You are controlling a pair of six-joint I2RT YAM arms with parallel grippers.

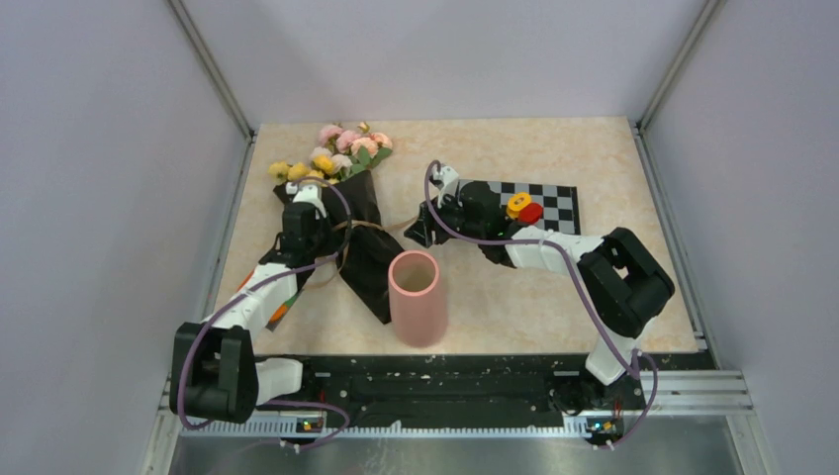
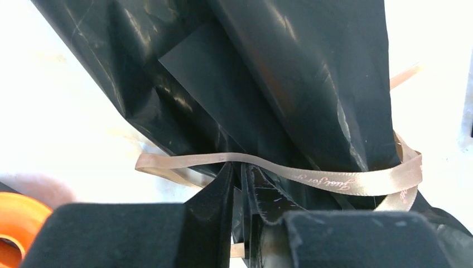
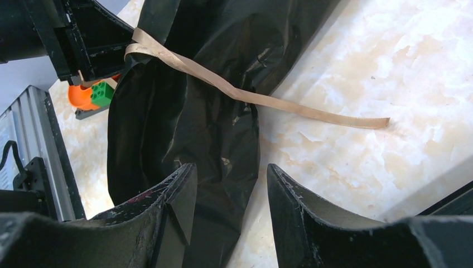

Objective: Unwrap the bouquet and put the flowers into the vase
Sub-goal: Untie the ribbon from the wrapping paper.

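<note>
**A:** Starting nearest: pink vase (image 1: pixel 417 297), upright on the counter (image 1: pixel 554 307), nothing inside. And the bouquet (image 1: pixel 361 247)?

**B:** Lying flat just left of the vase. Pointed tail of the black wrapping paper (image 2: pixel 290 72) right beside the vase's left side, the rest slanting away beyond it to the left. Still tied.

**A:** Left claw (image 2: pixel 248 212)?

**B:** Left of the vase and somewhat beyond it, down on the wrap's waist. Narrow, nearly closed. Tan ribbon (image 2: pixel 312 177) looping across just ahead of the tips.

**A:** Right claw (image 3: pixel 231 184)?

**B:** Just beyond the vase, aimed left at the wrap's right edge. About half wide, gripping nothing. Loose ribbon end trailing on the counter ahead.

**A:** Handling?

**B:** Probably very light. Glossy, crinkly film, so likely slippery, and more apt to crease than to hold a shape. Ribbon thin, flat and limp: best pinched near the free end and drawn away from the knot, with the wrap pinned meanwhile.

**A:** Farthest?

**B:** Flowers (image 1: pixel 346 148), pink, peach and yellow, spilling from the wrap's open end, well beyond the vase to the left. Soft heads, likely easy to crush. Better taken by the stems, once bared, and lowered stem-first into the vase.
</note>
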